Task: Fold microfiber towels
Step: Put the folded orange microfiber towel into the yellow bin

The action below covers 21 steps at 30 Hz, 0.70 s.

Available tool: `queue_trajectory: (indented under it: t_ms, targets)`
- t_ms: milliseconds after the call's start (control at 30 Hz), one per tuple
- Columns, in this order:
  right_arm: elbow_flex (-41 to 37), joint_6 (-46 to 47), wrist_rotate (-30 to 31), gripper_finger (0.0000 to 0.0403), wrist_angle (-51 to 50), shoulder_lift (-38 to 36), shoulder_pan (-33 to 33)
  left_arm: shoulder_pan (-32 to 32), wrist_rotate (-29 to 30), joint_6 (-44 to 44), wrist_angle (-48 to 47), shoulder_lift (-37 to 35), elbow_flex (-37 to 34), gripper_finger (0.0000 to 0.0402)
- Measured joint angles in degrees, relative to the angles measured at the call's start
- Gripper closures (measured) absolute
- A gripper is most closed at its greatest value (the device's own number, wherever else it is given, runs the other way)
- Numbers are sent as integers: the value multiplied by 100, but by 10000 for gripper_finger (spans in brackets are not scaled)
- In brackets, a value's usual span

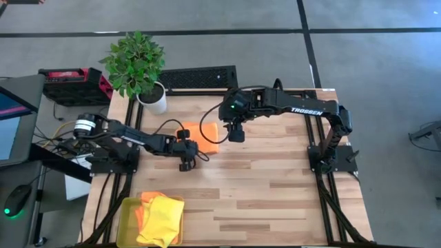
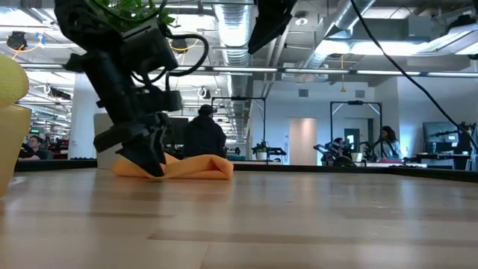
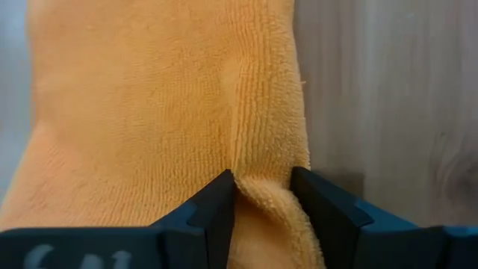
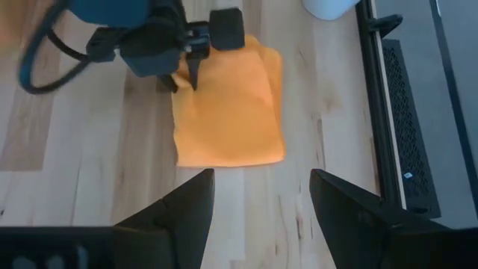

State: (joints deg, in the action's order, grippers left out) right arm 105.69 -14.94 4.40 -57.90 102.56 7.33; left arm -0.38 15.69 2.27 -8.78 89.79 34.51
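An orange towel (image 1: 210, 138), folded into a small rectangle, lies flat on the wooden table at its far middle; it also shows in the low view (image 2: 196, 167) and the right wrist view (image 4: 231, 112). My left gripper (image 1: 187, 154) is down at the towel's near-left corner and still part open around its edge. My right gripper (image 1: 236, 133) hangs open and empty above the table, just right of the towel. A yellow towel (image 1: 162, 219) and another orange one (image 1: 146, 201) lie bunched in the yellow-green tray (image 1: 125, 220). The pink towel is not in view. My left gripper has a raised ridge of the orange towel's edge (image 3: 263, 188) between its two part-open fingers (image 3: 215, 211), not yet pinched, at the near-left corner. The fingers slant down from the table's left (image 2: 149, 158). One layer or several, I cannot tell. The rest of the towel lies slack on the table.
A potted plant (image 1: 141, 69) stands at the far left corner, close to the left arm. The tray sits at the near left edge and shows at the low view's left edge (image 2: 10, 112). Bare wood (image 1: 275, 186) spreads across the middle and right.
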Motion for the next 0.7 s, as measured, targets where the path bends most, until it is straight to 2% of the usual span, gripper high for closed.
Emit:
queue_trajectory:
  t_ms: [67,133,333,500,700]
  targets:
    - [0,0,0,159,-1,0,0,50,-297,-61,30,76,11,272]
    - [0,0,0,159,-9,2,10,59,-349,-68,29,123,25,288]
    - [0,59,15,159,-98,2,76,59,-496,-367,-90,62,11,386]
    - [0,55,15,159,-204,2,135,61,-711,-448,-1023,-107,313,395]
    - [0,-36,-8,159,-293,2,144,12,-1670,-648,-2832,-361,992,399]
